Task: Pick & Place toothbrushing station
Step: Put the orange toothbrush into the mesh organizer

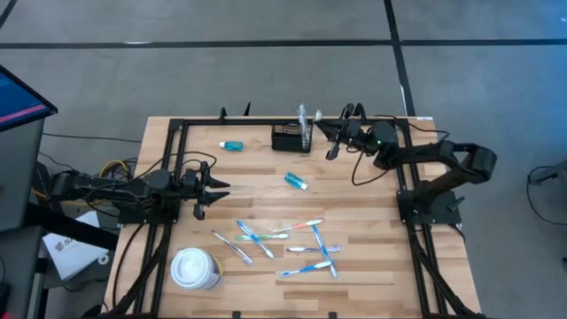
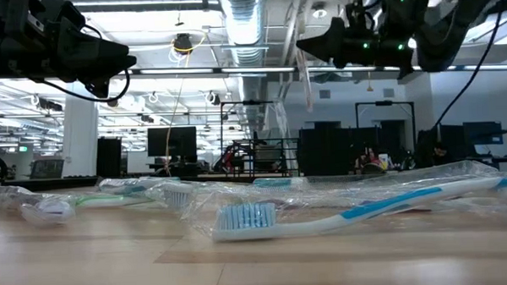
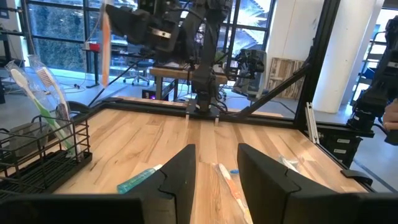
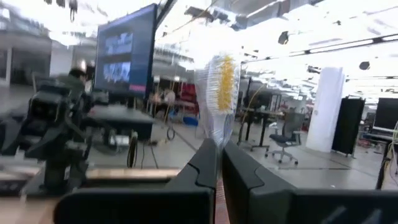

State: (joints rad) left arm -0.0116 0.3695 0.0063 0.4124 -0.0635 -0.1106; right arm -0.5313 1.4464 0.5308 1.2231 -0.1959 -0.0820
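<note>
The black wire-mesh organiser stands on the table near its far edge, with toothbrushes standing upright in it; it also shows in the left wrist view. My right gripper hovers just right of the organiser, shut on a wrapped orange-handled toothbrush. My left gripper is open and empty over the table's left side. Several wrapped toothbrushes lie flat on the near half of the table. My right gripper pinches the wrapped toothbrush between its two fingers, just below the bristle head. The fingers come about level from the table's right side and lie across the brush. The brush stands nearly upright, its handle hanging below, clear of the table.
A white lidded tub stands at the near left. Two small bottles lie on the table, one left of the organiser and one nearer the middle. Black frame rails run along the table's sides.
</note>
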